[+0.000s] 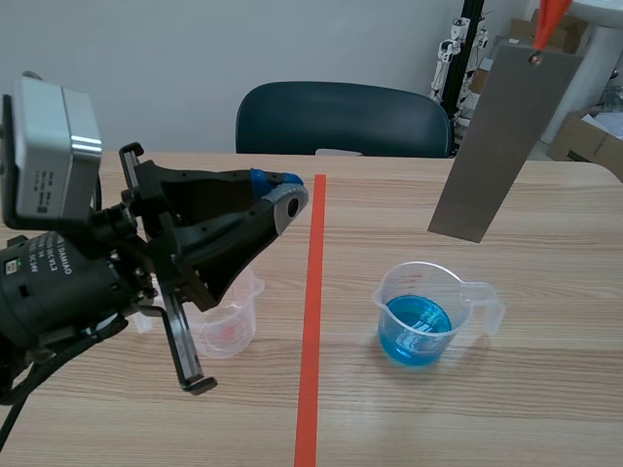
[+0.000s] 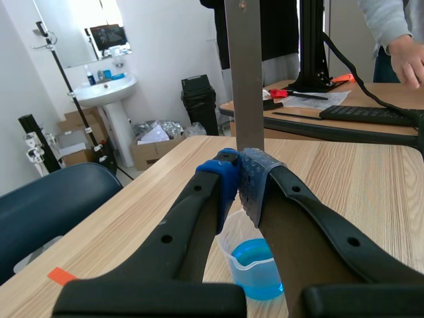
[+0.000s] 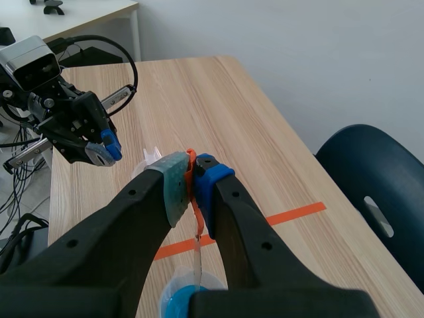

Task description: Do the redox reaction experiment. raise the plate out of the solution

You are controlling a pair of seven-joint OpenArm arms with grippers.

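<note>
empty cup [image 1: 229, 329]: clear plastic, standing on the surface [image 1: 545, 389] under the left arm, left of the tape line; a faint pink tint shows at its bottom.
left claw [image 1: 284, 200]: raised over the surface, pointing toward the tape line; its two fingers are pressed together pad to pad with nothing between them. from its own wrist view the beaker sits below the tips and the plate stands upright beyond them.
tape line [image 1: 312, 321]: orange-red mark running away from the robot, between cup and beaker.
chair [image 1: 341, 119]: dark blue, behind the far edge of the surface.
beaker [image 1: 424, 313]: clear, with spout and handle, upright on the surface right of the tape line; blue solution [image 1: 415, 329] fills its lower part.
plate [image 1: 502, 136]: grey metal, flat and long, hanging in the air and tilted, its lower edge above the beaker and wholly out of the solution; a small hole near its top meets an orange strip [image 1: 551, 19].
right claw [image 3: 192, 180]: high over the beaker, fingers clamped on the orange strip, the plate hanging edge-on beneath it.
</note>
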